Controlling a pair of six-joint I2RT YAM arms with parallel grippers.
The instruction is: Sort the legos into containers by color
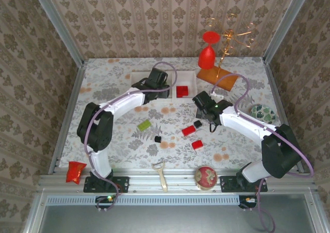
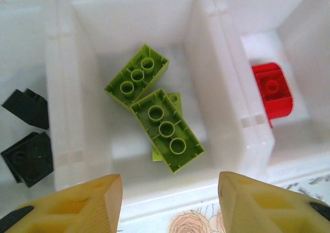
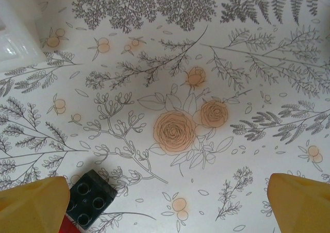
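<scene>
Three joined white containers (image 2: 216,88) lie under my left gripper (image 2: 169,184), which is open and holds nothing, just above the middle bin's near rim. That bin holds two lime green legos (image 2: 166,129) over a thinner green piece. Black legos (image 2: 28,155) lie in the left bin and a red one (image 2: 272,88) in the right. From above, the left gripper (image 1: 156,84) covers the middle bin and part of the left one. Loose on the table lie a green lego (image 1: 144,125), a small black cube (image 1: 158,138), two red legos (image 1: 188,130) and a black brick (image 1: 197,123). My right gripper (image 3: 169,184) is open above the cloth, with the black brick (image 3: 90,197) by its left finger.
A red goblet (image 1: 208,55) and a gold wire stand rest on a wooden board (image 1: 216,77) at the back right. A patterned dish (image 1: 262,112) lies at the right. Along the near edge are a strawberry tin (image 1: 205,176), a wooden tool (image 1: 161,173) and a red packet (image 1: 76,171).
</scene>
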